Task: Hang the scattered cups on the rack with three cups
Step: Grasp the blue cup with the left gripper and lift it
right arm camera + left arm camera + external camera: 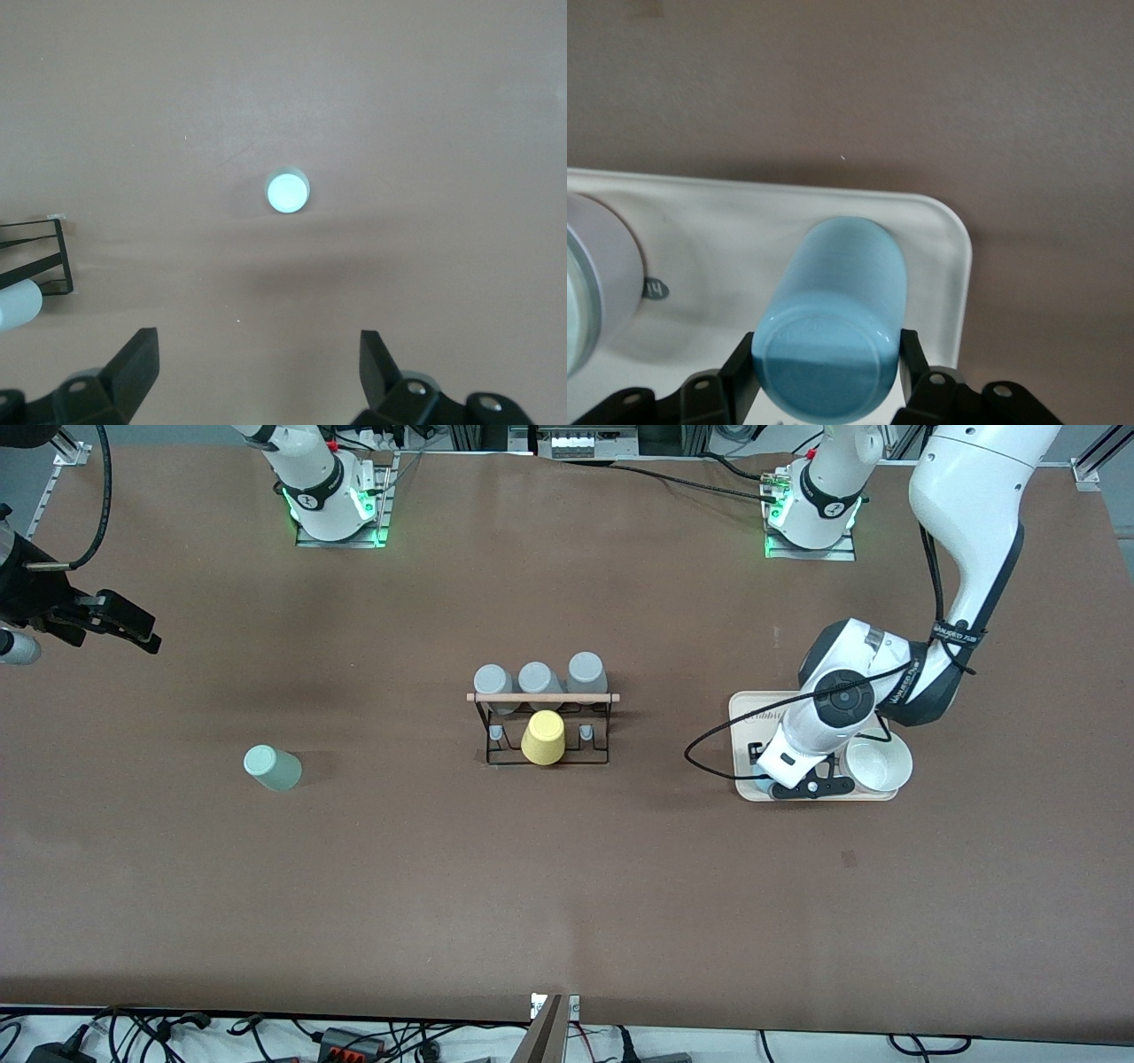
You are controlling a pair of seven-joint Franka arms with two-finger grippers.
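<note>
At the front view's lower right, closing left gripper point(824, 376) on blue cup point(833, 319) in tray point(948, 257); waiting open, right gripper point(257, 372); mint cup point(272, 768) mid-left, rack point(542, 726) center, both cups unhung.

The rack point(542, 724) stands at the middle of the table point(567, 886). Three cups point(538, 680) sit in a row on the rack's side farther from the front camera, and one cup point(543, 737) sits on its nearer side. Toward the right arm's end of the table from the rack, well apart, a lone tumbler point(272, 768) stands upside down. Toward the left arm's end from the rack lies a tray point(742, 707). On the tray a second tumbler point(833, 319) stands upside down near a corner, with a bowl point(877, 765) beside it.
</note>
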